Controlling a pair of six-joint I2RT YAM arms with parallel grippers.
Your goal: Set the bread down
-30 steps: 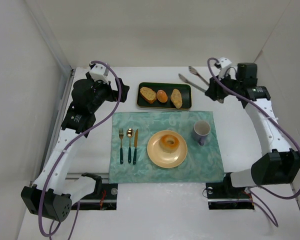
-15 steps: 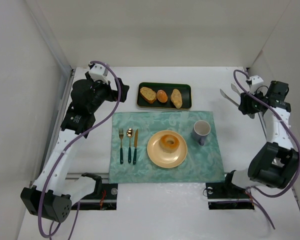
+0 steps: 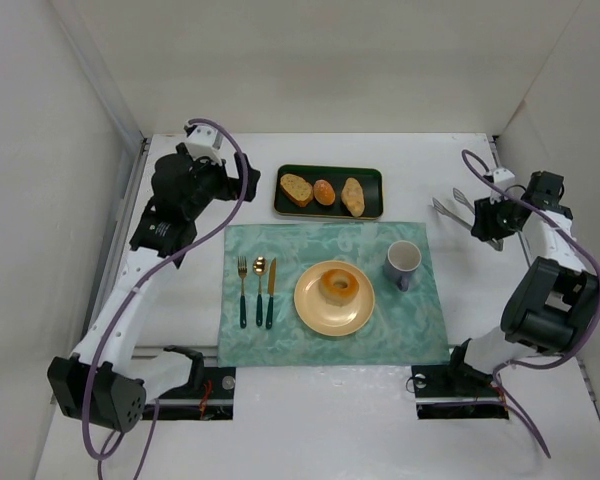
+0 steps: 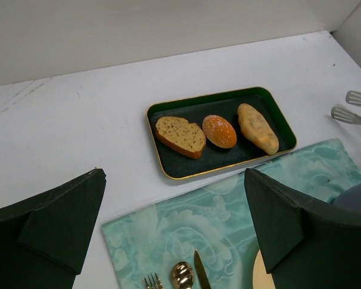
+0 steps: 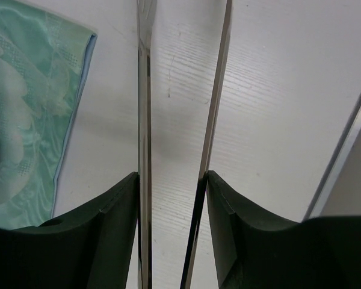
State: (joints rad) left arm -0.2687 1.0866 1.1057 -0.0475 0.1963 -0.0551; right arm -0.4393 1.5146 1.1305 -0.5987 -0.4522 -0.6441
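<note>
Tongs of thin bright steel [image 5: 144, 120] sit clamped in the right pincer [image 5: 171, 180], by the right edge of the white table [image 3: 310, 440]. The left pincer [image 4: 173, 180] gapes wide, holding nothing, toward the far left corner. The golden-brown ring-shaped bread [image 3: 338, 284] lies on a round yellow plate [image 3: 315, 312], near the middle of a pale green patterned placemat [image 3: 280, 250].

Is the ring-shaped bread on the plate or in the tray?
On the yellow plate: the bread lies at its centre; the tray holds three other pieces.
</note>
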